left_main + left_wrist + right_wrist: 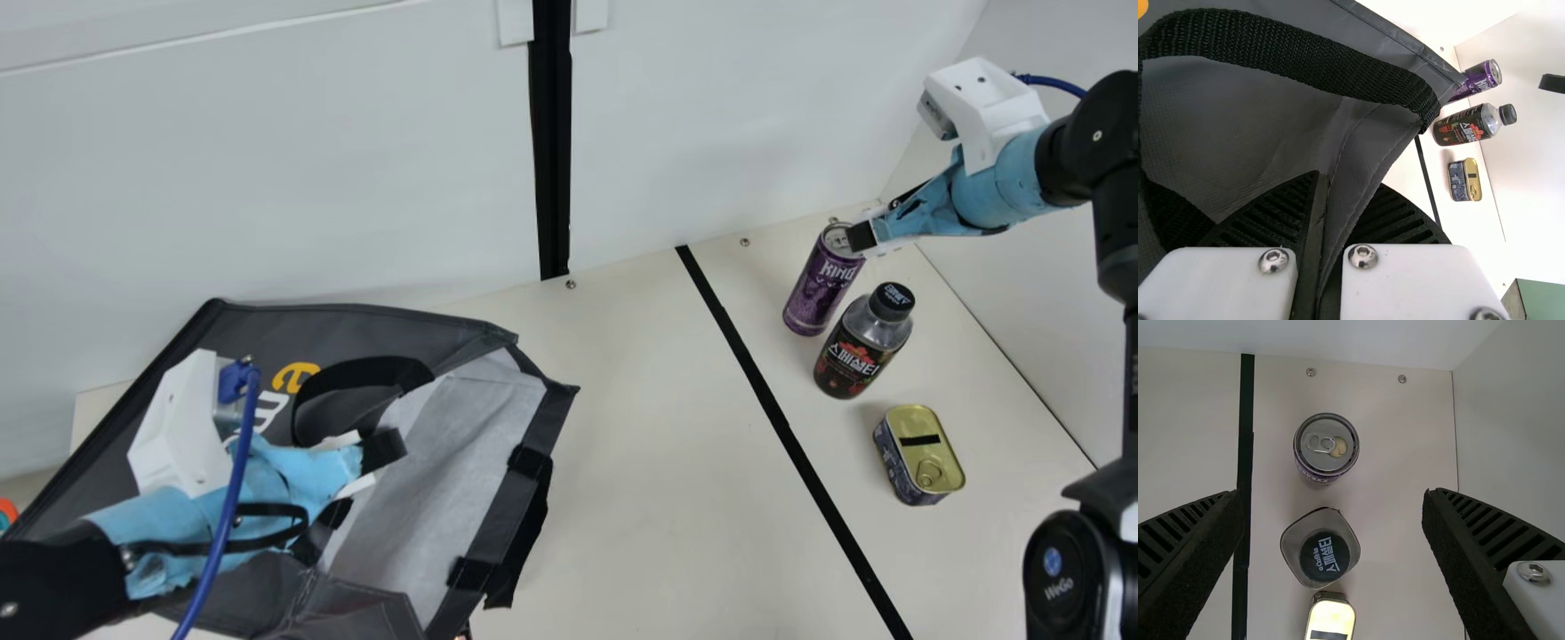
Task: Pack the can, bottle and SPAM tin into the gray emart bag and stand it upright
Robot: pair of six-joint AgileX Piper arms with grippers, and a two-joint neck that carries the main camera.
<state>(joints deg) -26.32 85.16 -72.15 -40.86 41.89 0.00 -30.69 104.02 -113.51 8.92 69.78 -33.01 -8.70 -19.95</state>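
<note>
Crossing walled cream table (658,400): tape (772,409); left pincer (384,450) nips bag (373,329), right pincer (867,233) gapes empty.

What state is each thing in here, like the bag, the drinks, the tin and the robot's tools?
Gray bag: lying down, mouth open
Can: upright
Bottle: upright, cap on
SPAM tin: lid up, lid closed
Left tool: closed on the bag's fabric
Right tool: open, holding nothing

Cream table (658,498), bag (471,427), can (820,286), bottle (855,351), tin (916,458)
</note>
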